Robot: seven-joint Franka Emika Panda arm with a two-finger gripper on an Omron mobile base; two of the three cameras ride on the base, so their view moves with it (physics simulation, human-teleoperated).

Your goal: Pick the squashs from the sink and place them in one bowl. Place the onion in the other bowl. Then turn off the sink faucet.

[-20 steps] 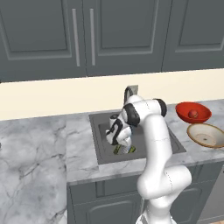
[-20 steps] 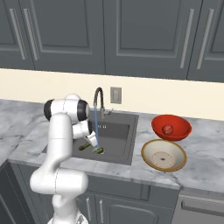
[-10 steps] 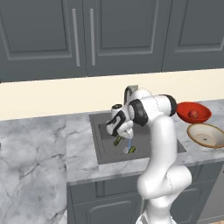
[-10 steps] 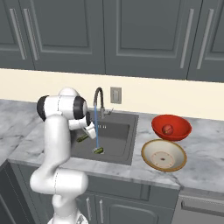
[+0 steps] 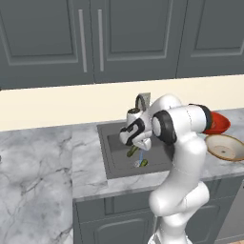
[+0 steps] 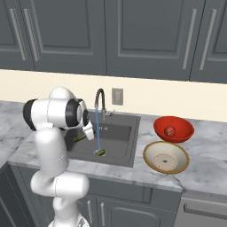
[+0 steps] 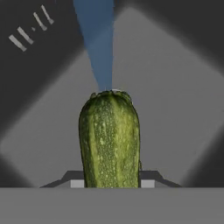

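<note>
Squash, slim dark green one (image 7: 110, 140), is sitting clamped between my closed fingers (image 7: 146, 179), long axis running straight out along my gripper (image 5: 133, 148); shallow beige brown-rimmed bowl (image 5: 226, 147) is lying well off right.

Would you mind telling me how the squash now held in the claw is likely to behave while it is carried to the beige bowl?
The squash looks firm and straight, so it should stay stiff, not droop. It juts well past the claw, so it might pivot if swung fast. Its skin looks glossy and the water stream runs nearby, so it may be slippery. Being rounded, it could roll a little in the shallow beige bowl.
</note>
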